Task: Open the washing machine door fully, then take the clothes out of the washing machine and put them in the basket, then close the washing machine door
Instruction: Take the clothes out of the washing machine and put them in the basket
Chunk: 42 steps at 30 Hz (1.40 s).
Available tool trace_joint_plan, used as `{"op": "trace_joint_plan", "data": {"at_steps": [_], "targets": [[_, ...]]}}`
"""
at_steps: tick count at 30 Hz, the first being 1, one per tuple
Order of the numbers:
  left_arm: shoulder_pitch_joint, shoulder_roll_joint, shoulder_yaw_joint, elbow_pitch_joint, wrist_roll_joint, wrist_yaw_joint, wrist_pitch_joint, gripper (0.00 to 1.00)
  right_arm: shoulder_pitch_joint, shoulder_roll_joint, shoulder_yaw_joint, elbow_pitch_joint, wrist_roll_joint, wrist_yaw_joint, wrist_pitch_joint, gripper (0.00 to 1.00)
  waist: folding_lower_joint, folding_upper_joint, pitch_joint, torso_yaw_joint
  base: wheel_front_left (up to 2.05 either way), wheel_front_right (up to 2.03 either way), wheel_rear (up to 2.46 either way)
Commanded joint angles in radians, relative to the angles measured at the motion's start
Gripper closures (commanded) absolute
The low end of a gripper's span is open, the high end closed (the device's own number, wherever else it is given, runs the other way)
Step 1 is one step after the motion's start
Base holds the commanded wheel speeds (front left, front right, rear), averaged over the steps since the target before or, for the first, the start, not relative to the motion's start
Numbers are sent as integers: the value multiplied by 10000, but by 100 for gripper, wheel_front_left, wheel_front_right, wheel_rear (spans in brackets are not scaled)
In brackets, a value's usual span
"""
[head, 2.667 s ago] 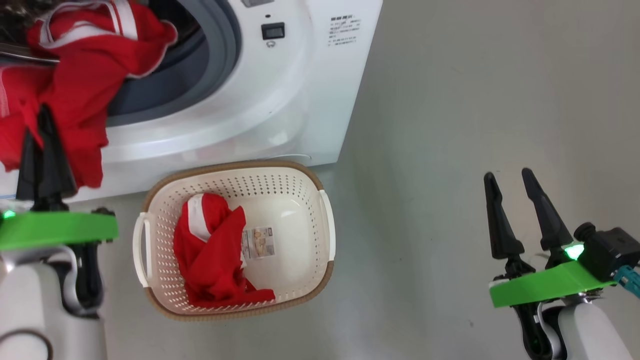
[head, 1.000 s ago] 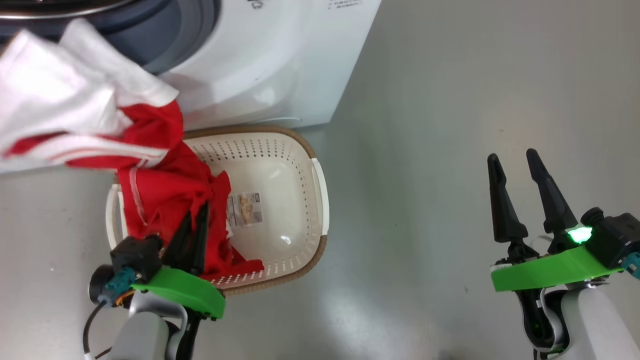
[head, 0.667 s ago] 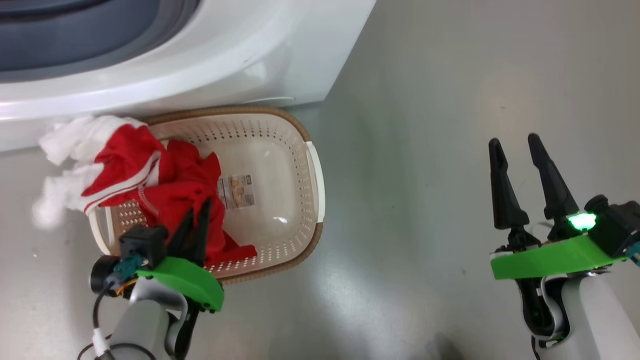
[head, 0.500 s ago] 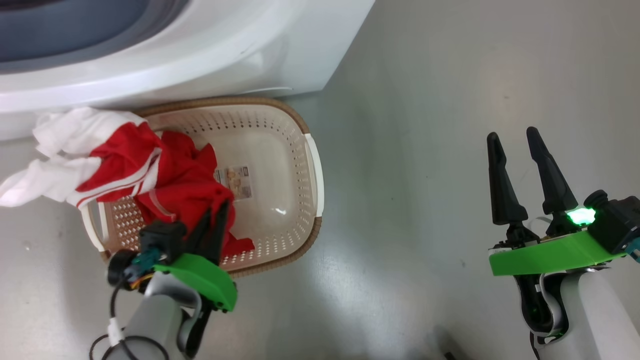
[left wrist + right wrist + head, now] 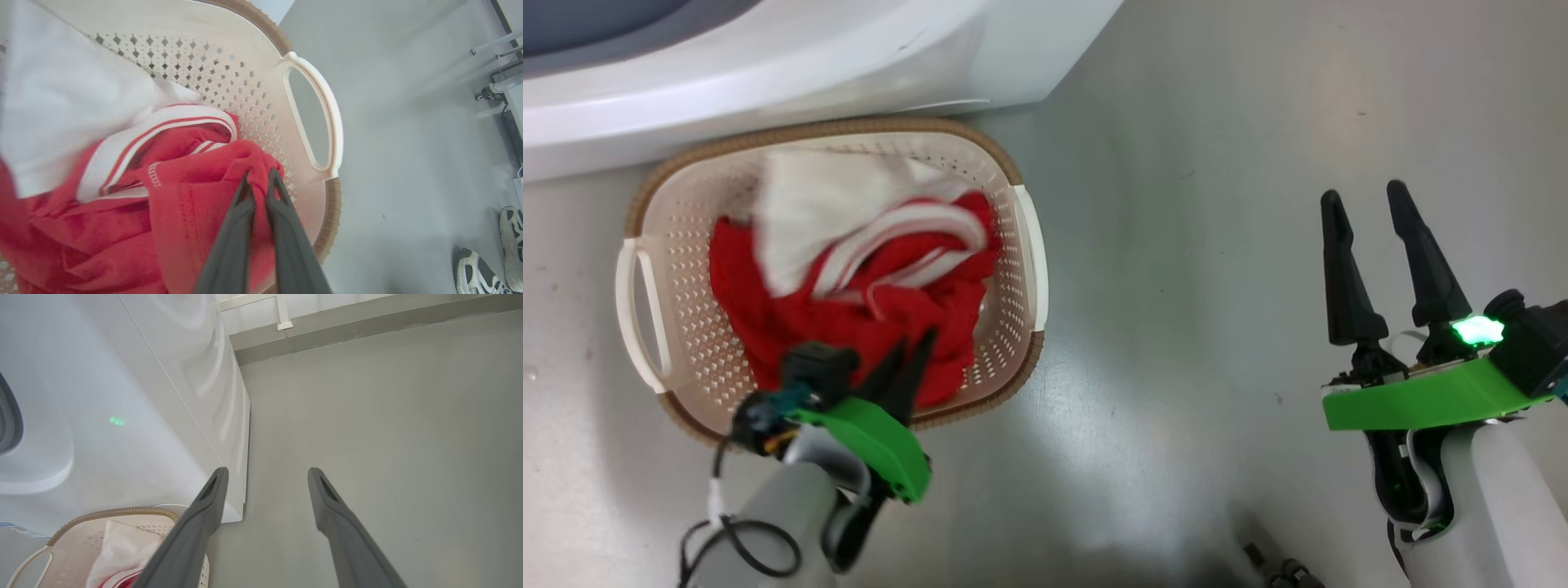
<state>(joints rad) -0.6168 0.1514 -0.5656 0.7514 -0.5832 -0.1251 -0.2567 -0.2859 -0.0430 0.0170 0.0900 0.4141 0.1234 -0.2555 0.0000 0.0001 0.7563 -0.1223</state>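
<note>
One risk: the left claw, lower left of frame, pinching the clothes in the basket, may drag them out if raised unopened; right claw hangs spread.

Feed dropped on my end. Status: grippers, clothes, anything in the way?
Left gripper shut on clothes, inside basket. Right gripper open, empty, over floor. Washing machine right behind basket.
</note>
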Motion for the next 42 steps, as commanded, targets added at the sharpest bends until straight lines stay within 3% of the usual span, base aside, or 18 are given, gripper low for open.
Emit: {"op": "trace_joint_plan", "data": {"at_steps": [1,6,8,10,11,14,15,16,29,42], "targets": [[3,260,464,33,-17,-55,-51,100,35,-72,193,-270,66,73,-63,0,0,-1,81,18,0,0,0],[-232,307,1093,441,191,-56,-51,100,-41,-72,181,-347,42,73,-63,0,0,-1,252,34,0,0,0],[-334,325,1297,515,286,-56,-51,86,-74,-72,178,-374,26,73,-63,0,0,-1,325,53,0,0,0],[-424,321,1547,614,399,-56,-51,82,-106,-72,177,-391,7,73,-63,0,0,-1,386,80,0,0,0],[-455,301,1658,682,433,-56,-51,75,-120,-72,182,-396,-2,73,-63,0,0,-1,409,89,0,0,0],[-545,244,1956,829,593,-56,-51,18,-153,-72,194,-398,-27,73,-63,0,0,-1,448,110,0,0,0],[-558,215,2033,856,634,-56,-51,4,-162,-72,198,-392,-34,73,-63,0,0,-1,443,114,0,0,0],[-568,193,2100,871,683,-56,-51,0,-167,-72,197,-387,-41,73,-63,0,0,-1,434,119,0,0,0],[-62,-36,2982,558,1059,-56,-51,0,-46,-72,149,-155,-182,73,-63,0,0,-1,-528,331,0,0,0],[1318,-199,4637,-1017,1857,-56,-51,0,411,-72,180,204,-392,73,-63,0,0,-1,-2253,559,0,0,0]]}}
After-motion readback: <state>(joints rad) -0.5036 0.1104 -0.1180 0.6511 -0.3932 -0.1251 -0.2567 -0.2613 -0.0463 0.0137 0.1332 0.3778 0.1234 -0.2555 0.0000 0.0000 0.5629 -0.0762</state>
